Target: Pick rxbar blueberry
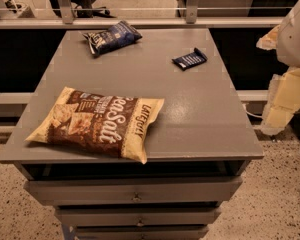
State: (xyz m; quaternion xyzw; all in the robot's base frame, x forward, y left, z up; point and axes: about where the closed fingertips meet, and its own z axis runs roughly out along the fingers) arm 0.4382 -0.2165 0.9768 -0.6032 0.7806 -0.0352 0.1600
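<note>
The rxbar blueberry (190,59) is a small flat dark navy wrapper with pale lettering. It lies flat on the grey table top (190,114), towards the back right. My gripper (279,115) hangs pale and cream-coloured off the table's right side, below the white arm joint (296,34). It is well to the right of the bar and lower in the view, touching nothing and holding nothing that I can see.
A big brown-and-cream sea salt chip bag (97,123) lies at the front left of the table. A larger dark blue snack bag (111,36) lies at the back left. Drawers (135,191) sit below the top. A railing (140,14) runs behind the table.
</note>
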